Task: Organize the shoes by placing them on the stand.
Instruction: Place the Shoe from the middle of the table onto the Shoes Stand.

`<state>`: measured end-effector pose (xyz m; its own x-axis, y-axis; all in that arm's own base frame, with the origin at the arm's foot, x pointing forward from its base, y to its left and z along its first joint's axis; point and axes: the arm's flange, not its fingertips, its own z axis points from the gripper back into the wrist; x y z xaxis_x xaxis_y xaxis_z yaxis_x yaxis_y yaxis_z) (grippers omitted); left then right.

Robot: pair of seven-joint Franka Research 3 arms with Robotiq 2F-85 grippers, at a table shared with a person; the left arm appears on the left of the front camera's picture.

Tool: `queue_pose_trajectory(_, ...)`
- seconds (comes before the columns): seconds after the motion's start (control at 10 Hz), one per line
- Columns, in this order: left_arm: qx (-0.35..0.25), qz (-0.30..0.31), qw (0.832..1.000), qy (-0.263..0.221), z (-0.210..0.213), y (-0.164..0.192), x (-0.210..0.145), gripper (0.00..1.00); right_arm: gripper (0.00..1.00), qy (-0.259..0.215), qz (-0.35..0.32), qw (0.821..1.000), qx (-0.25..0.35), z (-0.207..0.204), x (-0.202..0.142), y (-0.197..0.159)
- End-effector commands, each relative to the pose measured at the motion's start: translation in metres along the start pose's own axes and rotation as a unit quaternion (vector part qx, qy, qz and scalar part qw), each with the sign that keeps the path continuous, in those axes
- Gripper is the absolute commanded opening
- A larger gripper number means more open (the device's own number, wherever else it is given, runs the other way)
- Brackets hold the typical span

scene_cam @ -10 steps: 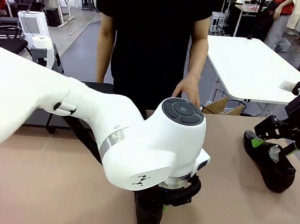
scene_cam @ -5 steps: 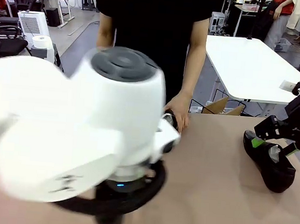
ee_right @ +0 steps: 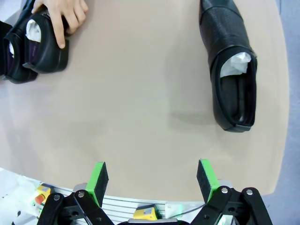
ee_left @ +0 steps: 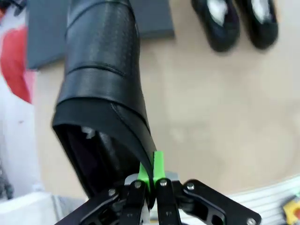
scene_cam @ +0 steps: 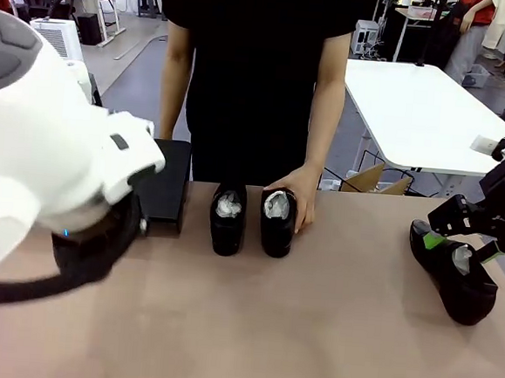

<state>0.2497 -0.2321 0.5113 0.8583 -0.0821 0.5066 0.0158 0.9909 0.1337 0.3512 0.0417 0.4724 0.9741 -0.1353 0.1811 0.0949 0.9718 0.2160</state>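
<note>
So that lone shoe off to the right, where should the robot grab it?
Probably the thin heel rim of the shoe, from above: it stands on its sole, opening up, paper only toward the toe, so one of the right gripper's open fingers could slip inside.

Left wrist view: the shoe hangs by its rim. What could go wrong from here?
1. The left end effector pinches only the thin rim of the held shoe; it might swing or slip before reaching the stand.
2. The person's hand rests on another shoe near the stand, close to the likely drop path.
</note>
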Motion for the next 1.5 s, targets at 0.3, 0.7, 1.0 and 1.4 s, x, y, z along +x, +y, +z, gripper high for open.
queue_pose_trajectory(0.3,0.008,0.007,1.000,-0.027,-0.031,0.023,0.036,0.00,1.00,0.000,0.002,1.000,0.004,0.000,0.000,0.000)
queue_pose_trajectory(0.7,0.056,-0.048,0.993,-0.090,-0.055,0.035,0.061,0.00,1.00,0.000,0.002,1.000,0.004,0.000,0.000,0.000)
queue_pose_trajectory(1.0,0.058,-0.088,0.988,-0.113,-0.106,0.051,0.124,0.00,1.00,0.000,0.002,1.000,0.004,0.000,0.000,0.000)
queue_pose_trajectory(1.4,0.037,-0.121,0.988,-0.086,-0.177,0.042,0.155,0.00,1.00,0.000,0.002,1.000,0.004,0.000,0.000,0.000)
